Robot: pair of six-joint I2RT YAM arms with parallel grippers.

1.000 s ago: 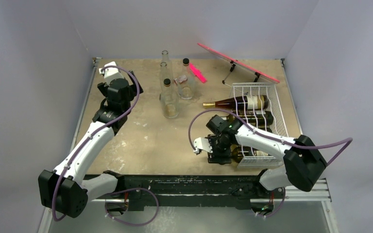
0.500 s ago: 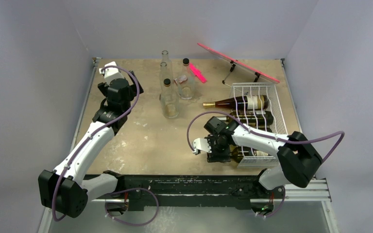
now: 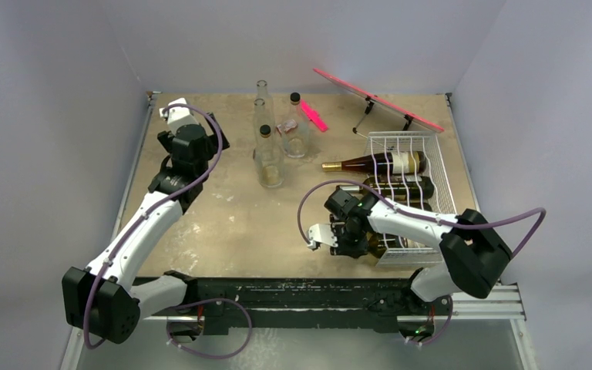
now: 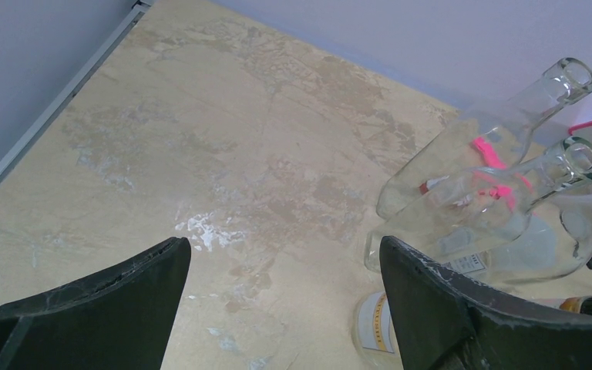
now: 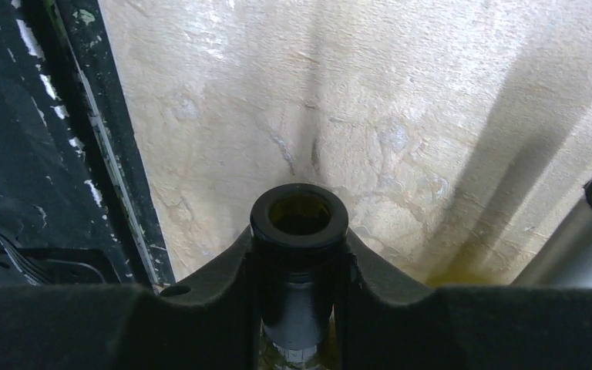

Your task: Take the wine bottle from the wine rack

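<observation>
The white wire wine rack [image 3: 449, 193] stands at the right of the table with bottles lying across it. The nearest dark wine bottle [image 3: 379, 245] points left out of the rack. My right gripper [image 3: 344, 234] is shut on its neck. In the right wrist view both fingers press the dark neck just behind the open mouth [image 5: 299, 216], with the right gripper [image 5: 299, 258] low over the tan table. Far off at the back left, my left gripper [image 3: 193, 143] hangs open, nothing between its fingers [image 4: 432, 301].
Three more bottles lie on the rack: a labelled one [image 3: 381, 163] and two dark ones [image 3: 401, 187]. Four clear glass bottles [image 3: 270, 158] stand at the back centre, close to my left gripper's right finger. A pink board on a stand [image 3: 378, 100] leans behind the rack. The table's black front edge [image 5: 85, 154] is near.
My right gripper's jaws have closed on the bottle's neck. The right arm shifted slightly. The left arm has barely moved.
</observation>
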